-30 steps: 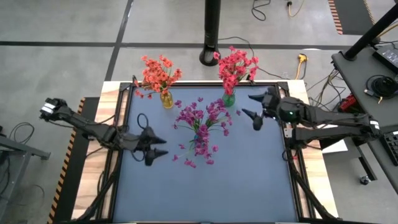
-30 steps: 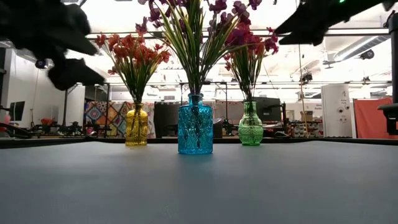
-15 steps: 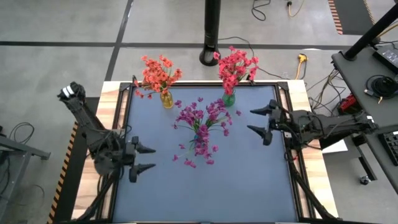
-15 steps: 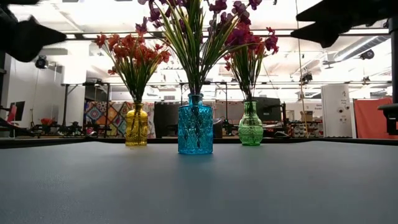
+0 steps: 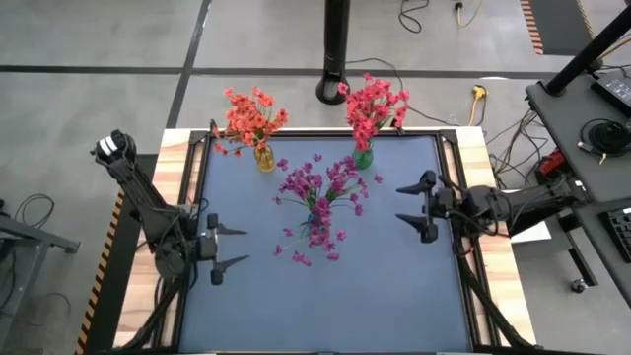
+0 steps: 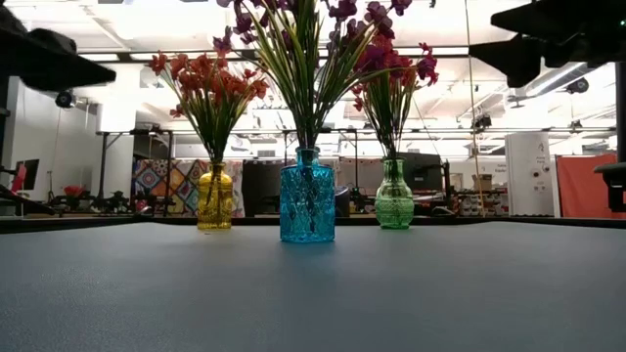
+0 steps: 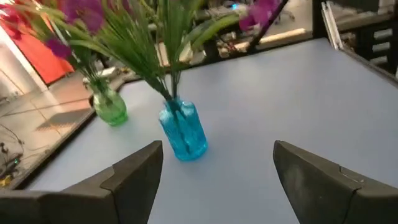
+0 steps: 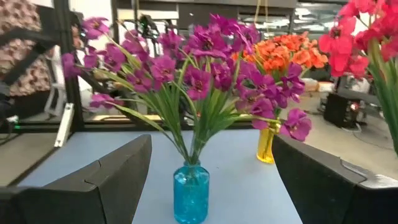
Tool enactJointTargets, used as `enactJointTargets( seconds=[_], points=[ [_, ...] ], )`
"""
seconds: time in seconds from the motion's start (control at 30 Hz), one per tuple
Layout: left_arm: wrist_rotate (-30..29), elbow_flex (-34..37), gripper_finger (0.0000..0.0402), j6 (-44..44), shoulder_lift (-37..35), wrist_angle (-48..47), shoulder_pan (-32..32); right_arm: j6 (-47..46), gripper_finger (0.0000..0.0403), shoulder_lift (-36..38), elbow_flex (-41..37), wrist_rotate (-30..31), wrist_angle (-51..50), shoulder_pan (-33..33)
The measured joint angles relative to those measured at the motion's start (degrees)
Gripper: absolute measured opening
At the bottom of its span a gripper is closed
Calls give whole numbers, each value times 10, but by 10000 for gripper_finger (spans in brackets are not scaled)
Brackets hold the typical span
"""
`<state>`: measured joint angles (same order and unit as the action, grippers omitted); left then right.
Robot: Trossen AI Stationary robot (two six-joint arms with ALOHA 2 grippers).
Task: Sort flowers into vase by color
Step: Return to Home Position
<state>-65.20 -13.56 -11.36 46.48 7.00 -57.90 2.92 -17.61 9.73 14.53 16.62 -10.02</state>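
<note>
Table (image 5: 375, 296): the dark blue-grey mat fills the frame between the two side rails, and all three vases stand in its far half.

Left arm (image 5: 148, 212): you have it folded at the table's left edge. Right arm (image 5: 523, 202): it reaches in high from the right edge. Both point inward toward the middle of the mat.

Flowers, all in vases:
- Purple flowers (image 5: 320, 192) are the widest bunch. They stand in the blue vase (image 6: 307, 196), near the centre of the mat and nearer you than the other two.
- Orange flowers (image 5: 251, 118) stand in the yellow vase (image 6: 215, 198), at the far edge, left of centre.
- Red-pink flowers (image 5: 373, 104) stand in the green vase (image 6: 394, 198), at the far edge, right of centre.

All three vases are upright and well apart from each other.

Left gripper (image 5: 237, 247): the fingers are spread wide with only bare mat between them. It sits well to the left of the blue vase.

Right gripper (image 5: 402, 203): the fingers are likewise spread wide. It sits to the right of the blue vase, and its wrist view looks between the fingers at the purple bunch.
</note>
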Motion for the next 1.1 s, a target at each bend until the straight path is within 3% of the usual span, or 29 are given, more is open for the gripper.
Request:
enactJointTargets(
  seconds=[0.17,0.33,0.47,0.53,0.6,0.67,0.83,1.0,1.1],
  points=[
    [28,2,288,77,-93,16,49,18,325,29,-7,-15,0,0],
    [241,2,288,192,-159,49,173,35,325,50,-20,-30,4,0],
    [353,7,288,184,-193,-7,287,44,325,66,-36,-30,13,0],
    [436,24,288,188,-203,0,329,54,325,75,-40,-31,13,0],
    [539,44,288,198,-215,1,354,61,325,84,-45,-42,16,0],
    [596,64,288,199,-229,2,361,67,325,91,-54,-55,22,0],
    [558,129,288,176,-273,28,361,79,325,115,-91,-71,48,0],
    [537,130,288,179,-303,30,361,107,325,129,-91,-83,60,-1],
    [521,130,288,180,-315,30,361,117,325,132,-91,-56,64,-1]
  ],
)
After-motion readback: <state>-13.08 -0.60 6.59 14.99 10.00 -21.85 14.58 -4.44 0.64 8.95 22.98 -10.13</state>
